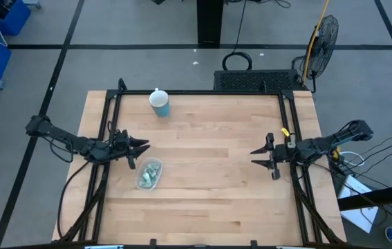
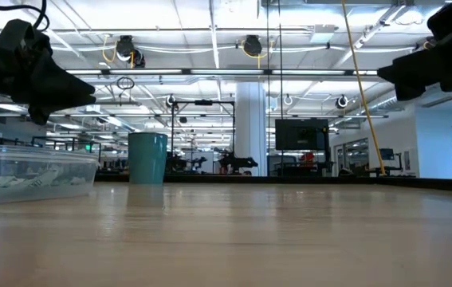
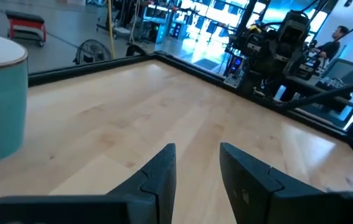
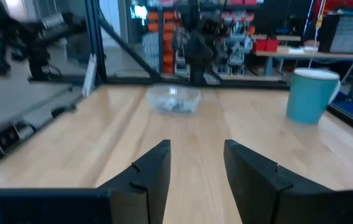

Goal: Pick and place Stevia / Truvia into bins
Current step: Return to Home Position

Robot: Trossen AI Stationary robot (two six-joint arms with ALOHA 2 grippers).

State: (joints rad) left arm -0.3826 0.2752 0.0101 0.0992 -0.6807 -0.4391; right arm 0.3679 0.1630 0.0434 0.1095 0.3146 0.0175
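A small clear tub [image 1: 149, 173] sits on the table's left half with several pale green and white packets [image 1: 151, 171] lying inside it; it also shows in the low view [image 2: 30, 170] and the right wrist view [image 4: 174, 99]. My left gripper [image 1: 142, 146] hovers open above the table just behind the tub, fingers pointing toward the table's right [image 3: 196, 163]. My right gripper [image 1: 256, 157] hovers open near the right edge, pointing left toward the tub [image 4: 196, 157]. No packet shows on the bare table.
A blue-green cup with a white inside [image 1: 159, 103] stands near the far edge, left of centre [image 2: 147, 158]. Black frame rails [image 1: 294, 138] run along the table's sides. Bare wood [image 1: 209, 159] lies between the two grippers.
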